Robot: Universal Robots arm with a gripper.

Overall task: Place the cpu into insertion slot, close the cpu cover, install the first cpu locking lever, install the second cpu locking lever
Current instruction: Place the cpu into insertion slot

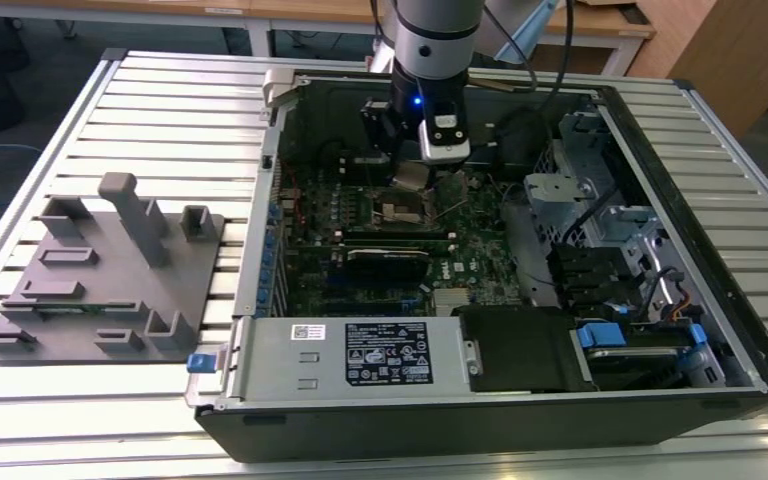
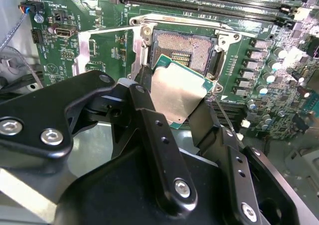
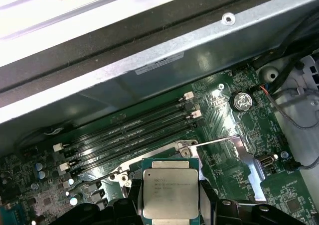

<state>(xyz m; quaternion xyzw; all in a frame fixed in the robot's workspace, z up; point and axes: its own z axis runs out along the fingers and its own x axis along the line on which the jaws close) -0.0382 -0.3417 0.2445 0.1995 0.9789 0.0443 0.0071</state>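
A slatted desk (image 1: 157,110) carries an open computer case (image 1: 704,380) with the motherboard (image 1: 357,290) lying flat inside. The gripper (image 2: 174,98) reaches down into the case, its fingers (image 2: 202,123) closed on two opposite edges of the cpu (image 2: 179,93), metal top facing the wrist. The cpu cover (image 2: 83,56) is swung open and lies beside the insertion slot (image 2: 187,48), which holds nothing, its dark centre bare. The cpu hangs just above the slot, not touching, and looks roughly square to it in the first wrist view.
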